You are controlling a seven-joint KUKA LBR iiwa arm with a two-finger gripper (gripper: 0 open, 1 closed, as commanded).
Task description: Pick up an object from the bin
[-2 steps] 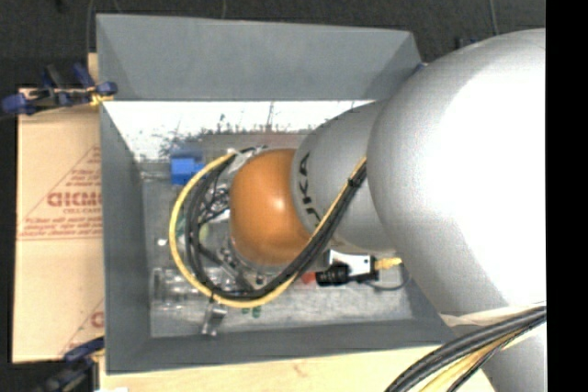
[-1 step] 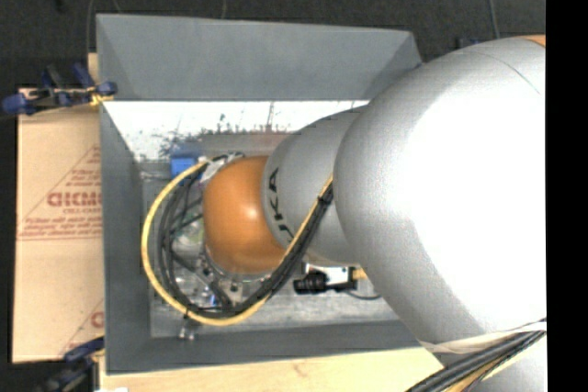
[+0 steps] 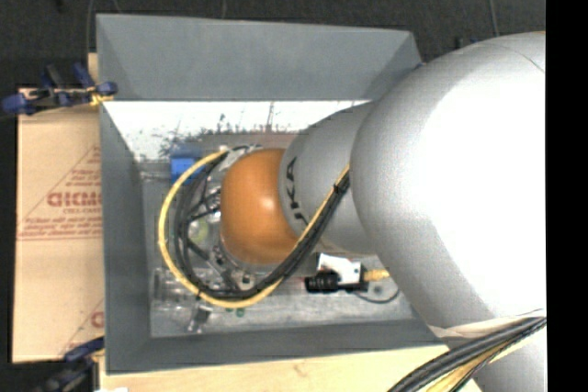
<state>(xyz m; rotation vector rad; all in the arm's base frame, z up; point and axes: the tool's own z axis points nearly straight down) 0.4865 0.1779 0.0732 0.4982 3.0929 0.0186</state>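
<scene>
We cannot tell if the gripper (image 3: pixel 213 271), under its orange cover (image 3: pixel 257 207) near the middle of the bin (image 3: pixel 124 225), is apart or together. Nearest lie a clear piece (image 3: pixel 173 289) and a blue block (image 3: pixel 181 168); a blind close may miss both.

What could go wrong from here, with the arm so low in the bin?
The orange cover hides the middle of the bin, so a grasp there may miss unnoticed. The yellow cable loop hangs near the clear plastic thing at the view's lower left and might snag or drag it.
</scene>
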